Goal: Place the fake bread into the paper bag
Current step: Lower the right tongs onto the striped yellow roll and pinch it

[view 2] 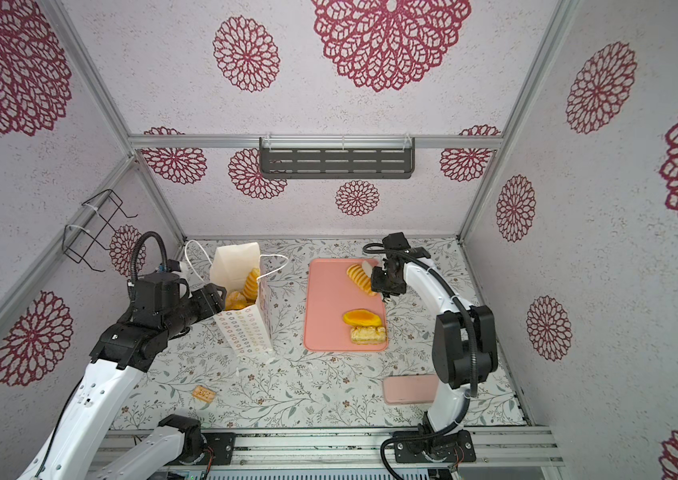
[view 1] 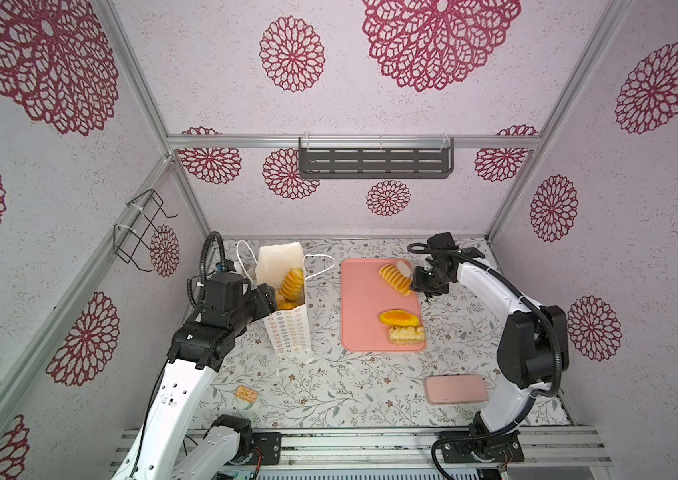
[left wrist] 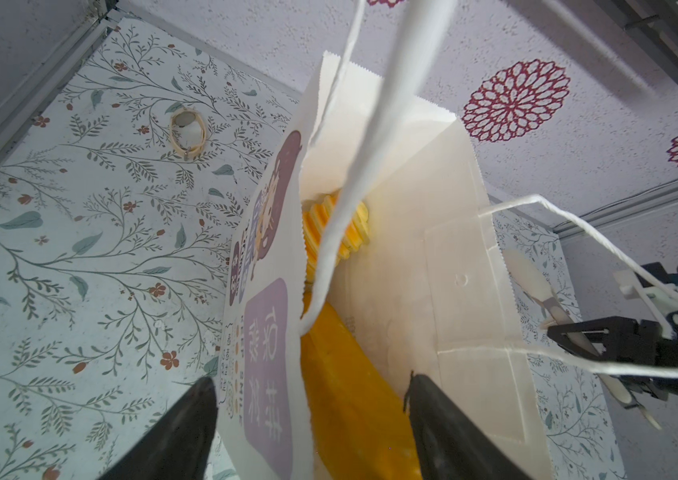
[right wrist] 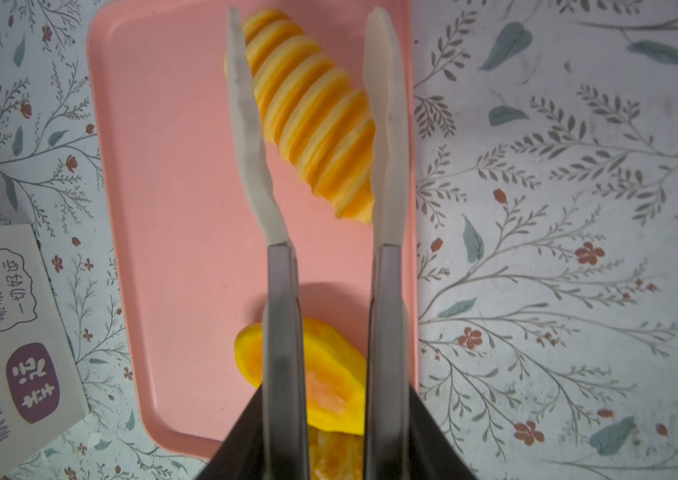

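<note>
While the paper bag (view 1: 289,332) holds fake bread (view 1: 292,284), three pieces lie on the tray (view 1: 360,316); left gripper (left wrist: 310,379) spread, right gripper (right wrist: 335,424) pinching tongs (right wrist: 387,291).

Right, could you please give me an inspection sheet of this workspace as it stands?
Surface: floral-print tabletop.
Job's things: paper bag upright, holding a ridged roll and a smooth loaf; pink tray carries a second ridged roll, orange bun, flaky pastry.
Clutter: cracker, pink case.
Grippers: left pincer open at bag mouth; right pincer part closed on tongs straddling the tray's roll.
Cables: black conduit along each arm.
Surroundings: slotted shelf, wire rack on flower-patterned walls.
</note>
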### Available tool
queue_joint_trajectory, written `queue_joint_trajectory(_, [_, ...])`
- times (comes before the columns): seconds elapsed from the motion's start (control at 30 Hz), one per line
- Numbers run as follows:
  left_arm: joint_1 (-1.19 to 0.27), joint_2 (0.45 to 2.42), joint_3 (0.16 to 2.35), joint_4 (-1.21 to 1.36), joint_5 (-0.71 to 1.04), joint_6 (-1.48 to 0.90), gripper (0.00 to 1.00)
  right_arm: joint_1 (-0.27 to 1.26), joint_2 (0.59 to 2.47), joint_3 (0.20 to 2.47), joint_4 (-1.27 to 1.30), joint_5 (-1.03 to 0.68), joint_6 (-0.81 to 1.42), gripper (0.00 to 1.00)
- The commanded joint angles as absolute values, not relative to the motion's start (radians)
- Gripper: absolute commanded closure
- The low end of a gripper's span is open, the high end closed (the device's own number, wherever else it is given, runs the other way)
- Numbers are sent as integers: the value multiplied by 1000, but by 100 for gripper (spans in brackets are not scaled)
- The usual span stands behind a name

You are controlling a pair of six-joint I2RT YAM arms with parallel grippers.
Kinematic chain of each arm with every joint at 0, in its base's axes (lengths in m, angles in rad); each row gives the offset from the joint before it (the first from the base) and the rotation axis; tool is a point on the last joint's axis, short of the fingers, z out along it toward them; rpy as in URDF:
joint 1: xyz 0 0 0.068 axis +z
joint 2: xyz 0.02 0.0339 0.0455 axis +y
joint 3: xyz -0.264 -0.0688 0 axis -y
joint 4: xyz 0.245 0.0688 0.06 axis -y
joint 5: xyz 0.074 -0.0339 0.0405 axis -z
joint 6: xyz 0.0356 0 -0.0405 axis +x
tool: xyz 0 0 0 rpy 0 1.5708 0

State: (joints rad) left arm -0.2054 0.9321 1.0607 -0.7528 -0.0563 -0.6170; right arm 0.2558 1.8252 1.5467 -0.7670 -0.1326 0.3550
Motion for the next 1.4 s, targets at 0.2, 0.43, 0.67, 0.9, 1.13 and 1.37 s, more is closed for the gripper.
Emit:
queue_joint_trajectory(0.2, [-184,900,1039,-739,-43,-606,15,250,1936,1688,-788,-130,322,57])
queue_joint_trajectory(0.43, [-177,907,1040,-740,-43,-605,15,243,1959,1694,-774,-155,315,56])
queue_joint_trajectory(0.67, [-172,905,1040,-742,-44,-609,15,244,1939,1650,-746,-218,308,56])
queue_joint_trajectory(0.9, [-169,907,1036,-739,-43,-610,15,243,1916,1634,-756,-239,302,56])
queue_joint_trajectory(1.13, [-169,910,1034,-733,-38,-615,15,245,1854,1579,-733,-316,324,56])
queue_joint_trajectory(1.37, [-167,914,1034,-731,-35,-615,15,257,1794,1561,-772,-317,315,56])
